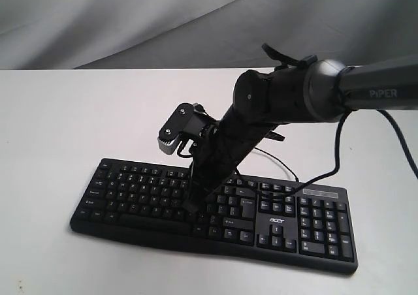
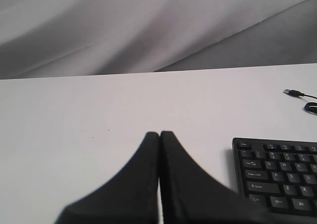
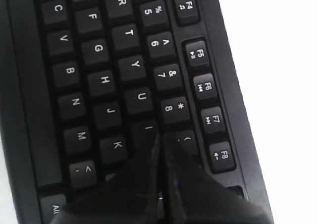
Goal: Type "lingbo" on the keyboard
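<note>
Contact with the square black I key (image 3: pixel 147 127) looks to be the step in hand. The right gripper (image 3: pixel 159 138) has its two black tapered fingers pressed together with nothing between them, and its tip points at that key's edge, on the side toward the 9 key. Whether the tip is pressing, touching or hovering just above, the right wrist view does not settle. The L key is hidden under the fingers, so I cannot tell whether the first letter is typed. I judge this to be the second letter of "lingbo", early in the task.

The wide black plastic keyboard (image 1: pixel 130 192), with white legends and a number pad, lies flat on the white table (image 1: pixel 72 112). In the exterior view it sits toward the near edge, with the right arm slanting down onto its middle. Its thin black USB cable ends in a plug (image 2: pixel 293 92) that lies loose on the table beyond the keyboard, apart from it.

The left gripper (image 2: pixel 159 134) is likewise closed on nothing, held well back from the keyboard and pointing nearly level.

The next move calls for a lift clear of the keys, a shift toward the bottom letter row, and a straight drop onto the N key (image 3: pixel 75 102). B and M sit close on either side of it, so the closed tip must land centred to avoid a double press.

No container shows in any view, so nothing is held in anything.
</note>
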Tool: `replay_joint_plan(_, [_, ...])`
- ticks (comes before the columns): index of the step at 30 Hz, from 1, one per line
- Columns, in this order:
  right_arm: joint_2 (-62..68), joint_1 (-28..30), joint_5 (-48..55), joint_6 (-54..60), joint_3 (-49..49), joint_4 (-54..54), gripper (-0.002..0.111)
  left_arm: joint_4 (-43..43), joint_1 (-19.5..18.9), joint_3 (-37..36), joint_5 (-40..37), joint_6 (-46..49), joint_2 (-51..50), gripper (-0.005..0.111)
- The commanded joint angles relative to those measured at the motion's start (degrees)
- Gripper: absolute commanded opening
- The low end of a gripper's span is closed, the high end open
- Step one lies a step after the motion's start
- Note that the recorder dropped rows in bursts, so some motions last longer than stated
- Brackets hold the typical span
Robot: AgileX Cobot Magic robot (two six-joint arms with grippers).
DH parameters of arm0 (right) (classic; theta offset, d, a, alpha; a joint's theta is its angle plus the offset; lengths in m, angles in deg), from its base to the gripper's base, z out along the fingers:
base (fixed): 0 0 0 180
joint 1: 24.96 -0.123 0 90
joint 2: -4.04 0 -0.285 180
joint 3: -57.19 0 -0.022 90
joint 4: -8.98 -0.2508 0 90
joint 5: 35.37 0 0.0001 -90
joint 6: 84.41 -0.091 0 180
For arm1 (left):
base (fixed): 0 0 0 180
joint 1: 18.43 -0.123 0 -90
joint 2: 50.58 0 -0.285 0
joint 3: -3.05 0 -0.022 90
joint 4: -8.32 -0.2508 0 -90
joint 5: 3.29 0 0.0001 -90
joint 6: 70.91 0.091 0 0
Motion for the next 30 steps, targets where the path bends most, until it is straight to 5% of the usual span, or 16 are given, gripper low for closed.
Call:
replay_joint_plan(1, [-0.43,0.19,0.59,-0.39,-0.34,0.64,0.0,0.01,-0.06,-0.28,0.63,-0.12,0.21,0.001])
replay_joint_plan(30, [-0.42,0.19,-3.32,0.89,-2.51,0.5,0.0,0.01,-0.06,-0.28,0.63,-0.12,0.21,0.001])
